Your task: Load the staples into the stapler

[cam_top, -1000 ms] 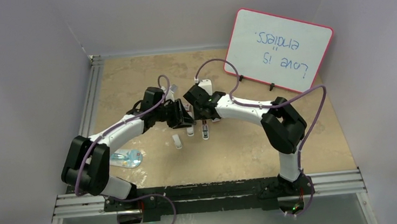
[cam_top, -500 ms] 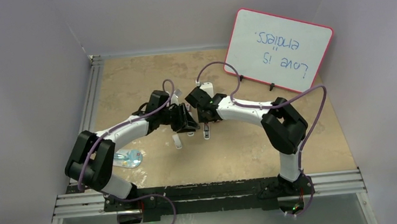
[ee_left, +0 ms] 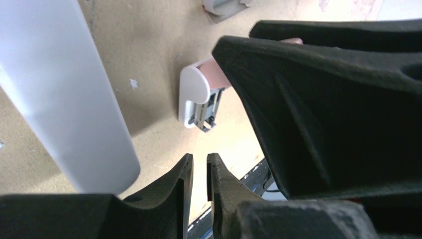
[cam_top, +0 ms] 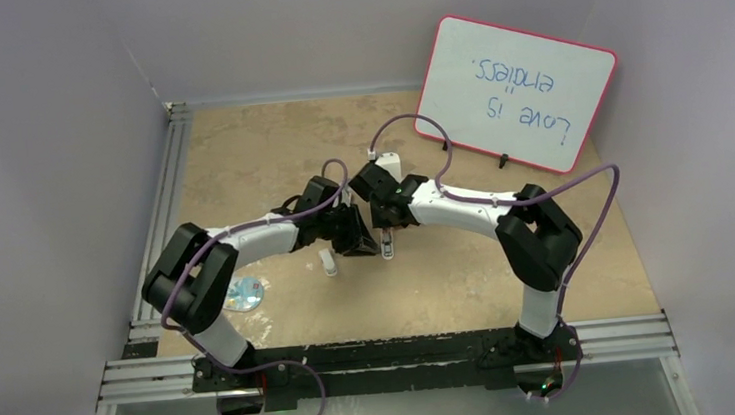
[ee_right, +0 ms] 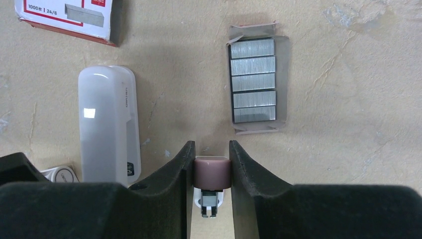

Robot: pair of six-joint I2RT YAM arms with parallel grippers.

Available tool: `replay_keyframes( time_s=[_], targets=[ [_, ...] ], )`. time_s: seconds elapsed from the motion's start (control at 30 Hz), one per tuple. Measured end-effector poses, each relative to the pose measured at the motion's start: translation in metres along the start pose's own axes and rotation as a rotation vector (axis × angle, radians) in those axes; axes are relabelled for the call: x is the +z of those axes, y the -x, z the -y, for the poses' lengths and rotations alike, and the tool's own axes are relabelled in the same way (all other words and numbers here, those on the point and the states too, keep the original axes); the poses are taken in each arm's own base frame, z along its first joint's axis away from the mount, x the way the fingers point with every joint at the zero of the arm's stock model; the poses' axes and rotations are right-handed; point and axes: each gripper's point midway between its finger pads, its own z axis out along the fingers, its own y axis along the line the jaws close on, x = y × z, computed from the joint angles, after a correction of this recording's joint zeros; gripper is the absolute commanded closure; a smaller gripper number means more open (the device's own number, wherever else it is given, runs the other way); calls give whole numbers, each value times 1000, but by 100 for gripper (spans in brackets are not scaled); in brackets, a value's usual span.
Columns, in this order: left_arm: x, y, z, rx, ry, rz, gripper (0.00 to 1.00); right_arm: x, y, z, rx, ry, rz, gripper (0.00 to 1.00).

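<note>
I am reading the right gripper [ee_right: 211, 148] as clamped on the pink stapler [ee_right: 211, 172]: both black fingers are pressing against its rounded end, with a white base and some metal parts showing beneath. A second ago those fingers were standing wider, so this grip is only just being taken. The left gripper [ee_left: 198, 162] is hanging just beside the same stapler, its fingers drawn almost together with a slim gap and nothing between them. It too has been narrowing over the past second, and the left arm has been reaching in toward the middle of the table [ee_right: 348, 149], so the two grippers are now meeting there. Moving outward, the staples [ee_right: 253, 79] are lying as silvery strips in an opened paper tray, ahead of the right gripper, apart from it and untouched. A white oblong case [ee_right: 107, 124] is lying left of the stapler, and the red box [ee_right: 64, 17] is sitting beyond that. In my judgement the stapler is being steadied for opening. No strip appears loaded yet, and neither gripper is carrying one.
</note>
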Motion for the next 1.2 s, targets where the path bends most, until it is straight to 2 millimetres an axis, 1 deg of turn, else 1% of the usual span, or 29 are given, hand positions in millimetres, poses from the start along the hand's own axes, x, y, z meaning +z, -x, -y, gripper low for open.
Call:
replay_keyframes(
  time_s=[0.13,0.23,0.47,0.5,0.67,0.83,1.0,1.2],
  targets=[
    [8,0,-8,-5,32,2,87,0,-1,0,0,-1,-1,70],
    [15,-4,-14,-8,53,-12,87,1,-2,1,1,-2,-2,70],
    [25,-3,-12,-3,48,-12,86,3,-6,4,2,-6,-13,70],
    [31,1,-11,-11,41,-7,87,5,-9,5,5,-4,-21,70],
    [38,0,-17,-26,54,-18,91,4,-10,3,10,9,-28,70],
    [40,0,-17,-37,50,-27,95,2,-11,4,18,11,-29,70],
    [41,0,-18,-46,52,-27,95,2,-12,4,29,16,-24,71],
    [41,1,-17,-47,50,-31,95,-8,-16,8,70,41,-17,73]
  ],
)
